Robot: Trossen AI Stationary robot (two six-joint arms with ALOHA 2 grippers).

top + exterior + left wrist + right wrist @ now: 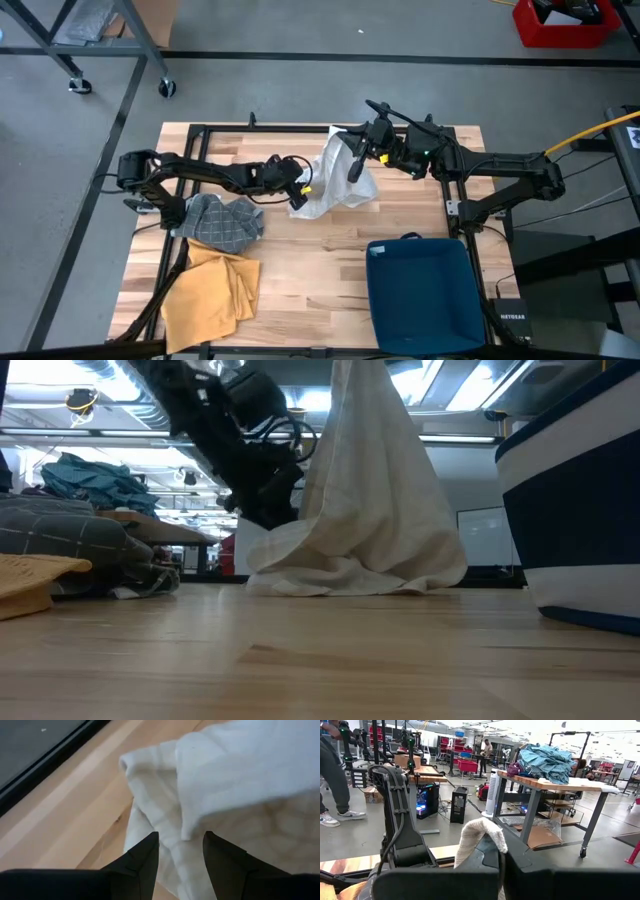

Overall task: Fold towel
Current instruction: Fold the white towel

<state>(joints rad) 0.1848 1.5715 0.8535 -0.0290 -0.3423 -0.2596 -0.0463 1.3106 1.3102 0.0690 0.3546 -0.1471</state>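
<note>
Blue bin (420,290), cloths (222,222) (grey, yellow)

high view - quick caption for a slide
Right gripper lifts the white towel off the wooden table while the open left gripper reaches its lower edge.

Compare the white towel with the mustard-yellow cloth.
The white towel hangs lifted from the shut right gripper, its lower part pooled on the table; the mustard-yellow cloth lies flat, untouched. The towel is mid-table, the cloth at the near left corner. Both are unfolded.

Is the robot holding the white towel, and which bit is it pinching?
Yes. The right gripper is shut on the white towel, pinching a top edge so it hangs. The left gripper is open at its lower edge, holding nothing.
</note>
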